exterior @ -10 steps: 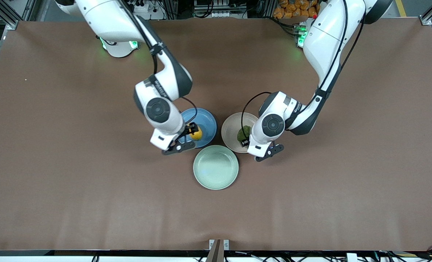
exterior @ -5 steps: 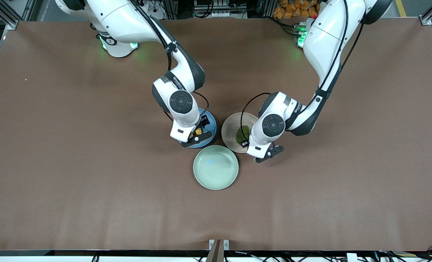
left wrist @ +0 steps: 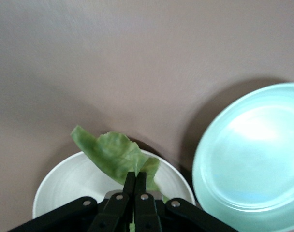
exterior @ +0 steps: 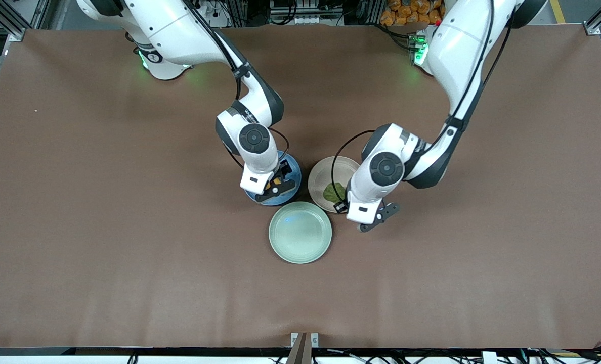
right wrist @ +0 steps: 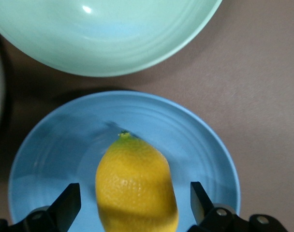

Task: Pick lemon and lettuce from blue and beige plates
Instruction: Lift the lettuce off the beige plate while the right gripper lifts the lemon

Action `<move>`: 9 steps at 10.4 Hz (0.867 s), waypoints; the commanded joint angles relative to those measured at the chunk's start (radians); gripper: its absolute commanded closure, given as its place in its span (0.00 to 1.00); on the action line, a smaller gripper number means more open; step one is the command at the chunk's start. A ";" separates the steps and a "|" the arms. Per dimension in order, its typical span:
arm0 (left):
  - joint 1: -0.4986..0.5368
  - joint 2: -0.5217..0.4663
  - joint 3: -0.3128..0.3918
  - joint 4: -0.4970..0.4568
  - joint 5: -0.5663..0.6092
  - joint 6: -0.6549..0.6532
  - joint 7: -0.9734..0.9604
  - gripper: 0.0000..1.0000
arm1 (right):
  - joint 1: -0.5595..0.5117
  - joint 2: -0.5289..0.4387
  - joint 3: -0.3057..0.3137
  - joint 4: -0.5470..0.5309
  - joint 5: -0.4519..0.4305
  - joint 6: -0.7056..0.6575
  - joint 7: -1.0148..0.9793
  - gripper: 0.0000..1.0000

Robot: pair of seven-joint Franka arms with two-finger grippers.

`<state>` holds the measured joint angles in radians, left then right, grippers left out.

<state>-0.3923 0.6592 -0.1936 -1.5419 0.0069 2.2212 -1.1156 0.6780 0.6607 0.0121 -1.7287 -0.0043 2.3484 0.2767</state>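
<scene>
The yellow lemon [right wrist: 136,186] lies on the blue plate [right wrist: 55,154]. My right gripper [right wrist: 135,203] is open, with one finger on each side of the lemon. In the front view the right gripper [exterior: 276,183] is over the blue plate [exterior: 293,167], and only a sliver of the lemon [exterior: 277,180] shows. My left gripper [left wrist: 135,176] is shut on the green lettuce [left wrist: 113,152] and holds it just above the beige plate [left wrist: 65,188]. In the front view the left gripper [exterior: 339,203] and the lettuce [exterior: 332,192] are over the beige plate [exterior: 320,174].
A pale mint-green plate [exterior: 300,232] sits nearer the front camera than the two other plates, almost touching both. It also shows in the left wrist view [left wrist: 253,150] and the right wrist view [right wrist: 103,34]. Brown table [exterior: 128,253] lies all round.
My right arm swung over the blue plate and its open fingers came down around the lemon. My left gripper rose a little with the lettuce, which now shows its lighter side.
</scene>
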 commanded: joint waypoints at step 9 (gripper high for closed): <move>0.380 -0.029 0.013 -0.032 0.153 -0.178 0.523 1.00 | -0.004 -0.022 0.009 0.030 -0.039 -0.059 0.058 0.90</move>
<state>-0.0336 0.5886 -0.1696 -1.5859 0.0880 2.0429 -0.6022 0.6866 0.6821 0.0152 -1.7076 -0.0276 2.3516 0.3106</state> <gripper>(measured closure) 0.982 0.410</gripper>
